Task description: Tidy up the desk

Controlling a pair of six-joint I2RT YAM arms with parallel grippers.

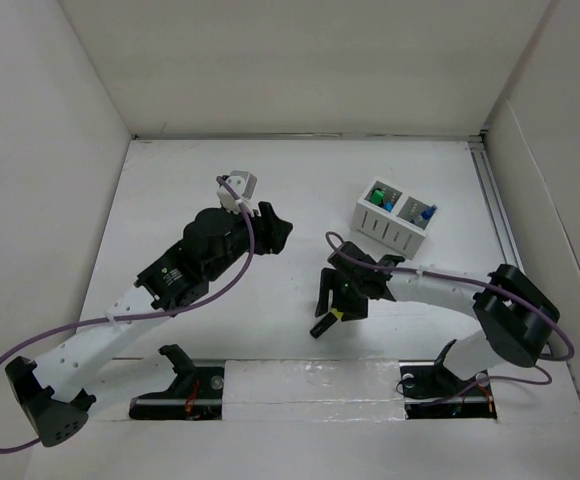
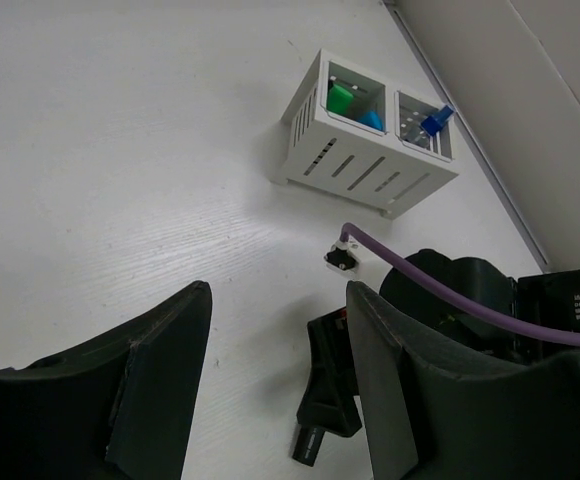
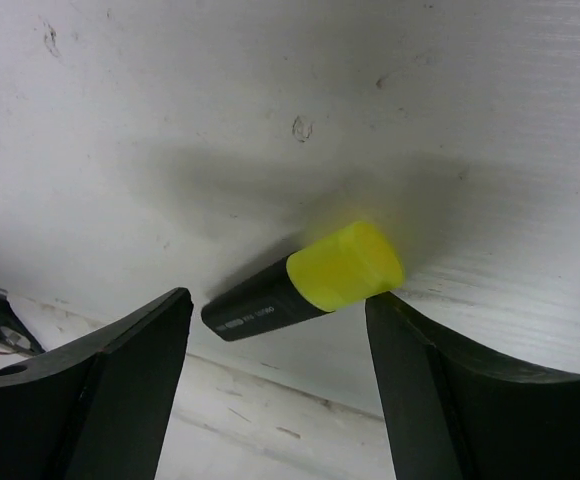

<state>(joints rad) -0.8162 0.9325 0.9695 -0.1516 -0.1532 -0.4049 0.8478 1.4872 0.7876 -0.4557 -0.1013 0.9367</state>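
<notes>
The desk is a white tabletop walled by white panels. A black highlighter with a yellow cap lies flat on it near the front edge; it also shows in the top view and the left wrist view. My right gripper is open just above it, one finger on each side, the cap end close to the right finger. My left gripper is open and empty, held above the desk's middle, left of a white slotted two-compartment box.
The box holds green and teal items in one compartment and a blue-tipped item in the other. A metal rail runs along the right wall. Both arm bases sit in cut-outs at the near edge.
</notes>
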